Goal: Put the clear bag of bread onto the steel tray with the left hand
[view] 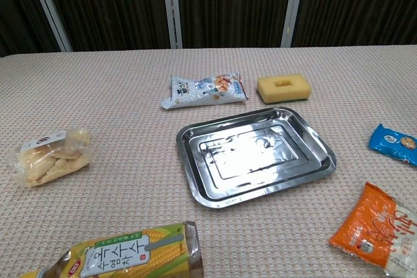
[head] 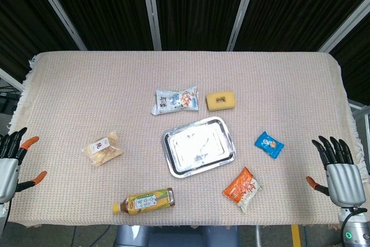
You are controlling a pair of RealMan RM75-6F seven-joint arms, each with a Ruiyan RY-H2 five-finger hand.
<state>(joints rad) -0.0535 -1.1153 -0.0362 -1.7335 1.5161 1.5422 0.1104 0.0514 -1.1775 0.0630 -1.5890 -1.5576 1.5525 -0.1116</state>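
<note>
Head view: bread bag (head: 102, 149) lies left of steel tray (head: 199, 146).

Clear bag of bread (head: 102, 149) left of steel tray (head: 198, 146), apart, left robot hand (head: 10, 163) open at table edge

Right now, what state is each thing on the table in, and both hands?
Clear bag of bread: lying sealed on the cloth, left of the tray, untouched.
Rectangular steel tray: empty, upright.
Yellow corn drink bottle: lying on its side.
Yellow sponge: flat, beyond the tray.
Left robot hand: open, at the table edge.
Right robot hand: open, holding nothing.
</note>
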